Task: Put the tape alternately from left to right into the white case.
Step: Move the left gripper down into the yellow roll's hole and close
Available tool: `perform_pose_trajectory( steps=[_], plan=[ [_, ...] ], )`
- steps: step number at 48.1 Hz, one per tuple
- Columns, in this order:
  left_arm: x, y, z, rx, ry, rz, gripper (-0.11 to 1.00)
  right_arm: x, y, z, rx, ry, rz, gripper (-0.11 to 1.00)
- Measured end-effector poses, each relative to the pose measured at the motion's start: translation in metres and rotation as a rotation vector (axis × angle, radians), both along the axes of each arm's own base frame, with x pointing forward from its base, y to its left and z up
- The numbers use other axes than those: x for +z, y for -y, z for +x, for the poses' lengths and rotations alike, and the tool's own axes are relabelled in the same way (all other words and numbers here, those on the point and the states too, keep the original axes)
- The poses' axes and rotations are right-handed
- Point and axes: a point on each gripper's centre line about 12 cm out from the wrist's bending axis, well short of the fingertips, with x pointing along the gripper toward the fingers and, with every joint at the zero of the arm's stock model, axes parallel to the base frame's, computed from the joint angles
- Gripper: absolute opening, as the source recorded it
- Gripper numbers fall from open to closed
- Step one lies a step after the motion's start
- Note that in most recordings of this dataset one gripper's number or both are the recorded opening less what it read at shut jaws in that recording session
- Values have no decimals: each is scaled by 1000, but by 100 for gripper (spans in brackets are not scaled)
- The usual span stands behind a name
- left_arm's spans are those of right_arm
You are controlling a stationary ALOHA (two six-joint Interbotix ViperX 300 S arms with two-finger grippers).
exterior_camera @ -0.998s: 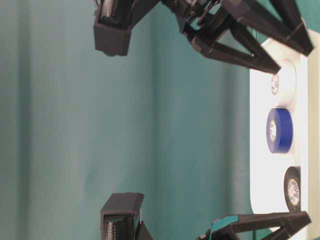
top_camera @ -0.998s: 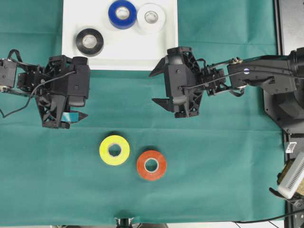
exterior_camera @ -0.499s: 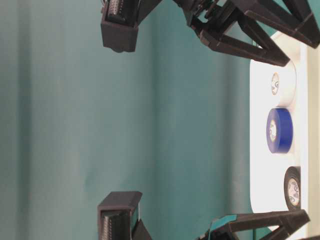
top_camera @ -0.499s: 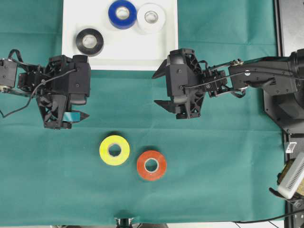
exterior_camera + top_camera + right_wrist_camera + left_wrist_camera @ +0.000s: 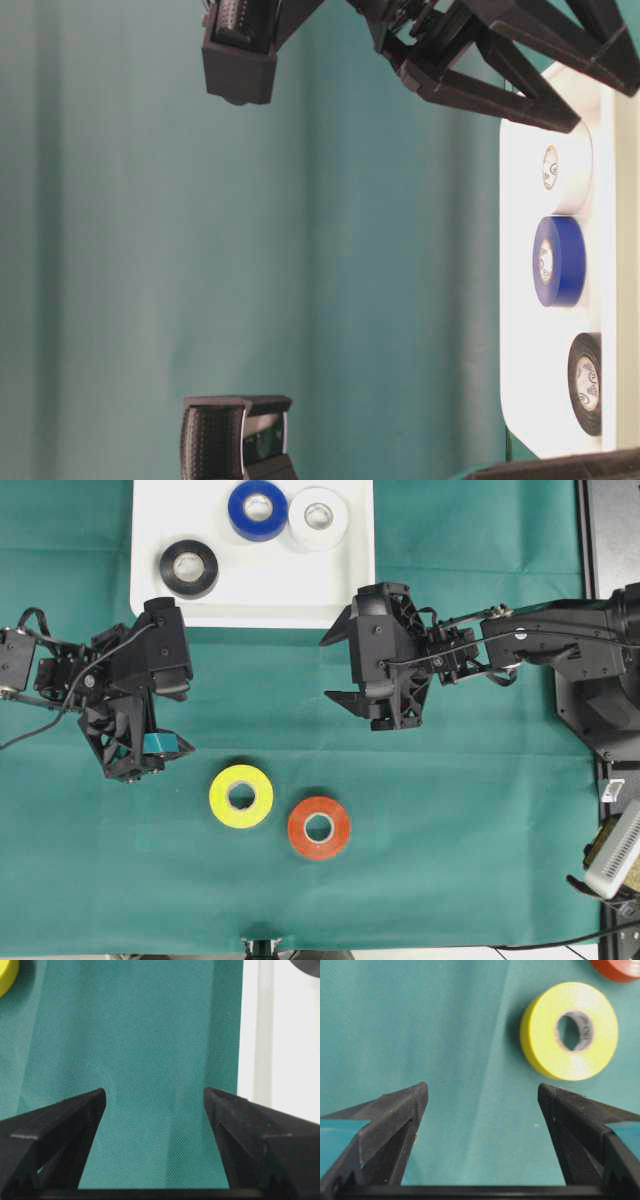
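Judging by how things lie, you are at the approach for the next pick: three rolls, black (image 5: 189, 568), blue (image 5: 257, 509) and white (image 5: 318, 516), already lie in the white case (image 5: 350, 590), while the yellow roll (image 5: 240, 796) and the red-orange roll (image 5: 319, 827) wait on the green-covered table (image 5: 480, 820). Your left tool (image 5: 482, 1095) is spread wide and has hold of nothing; the yellow roll lies flat ahead of it and off toward its right finger, with the edge of the red-orange one just beyond. Your right tool (image 5: 154, 1097) is also wide apart and empty, with the case rim ahead of its right finger and only bare cloth between the tips. Next, you likely need to carry the left tool forward and sideways until the yellow roll sits between the fingers, lower it, then close. A bit of the teal roll shows beside the left finger, low in the left wrist view.
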Motion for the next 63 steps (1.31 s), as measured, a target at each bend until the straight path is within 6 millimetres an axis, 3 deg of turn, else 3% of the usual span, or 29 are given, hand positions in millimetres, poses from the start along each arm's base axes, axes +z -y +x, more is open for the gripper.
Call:
perform_pose_trajectory(
  steps=[18,27,49,63],
  plan=[
    [-2,4,4,7,-4,-13,100,0,0,0,0,0,0,91],
    [-15,14,20,-11,-31,-9,100,0,0,0,0,0,0,91],
    [-25,52,52,-89,-30,-8,100,0,0,0,0,0,0,91],
    [-44,55,60,-92,-69,1,100,0,0,0,0,0,0,91]
  ],
)
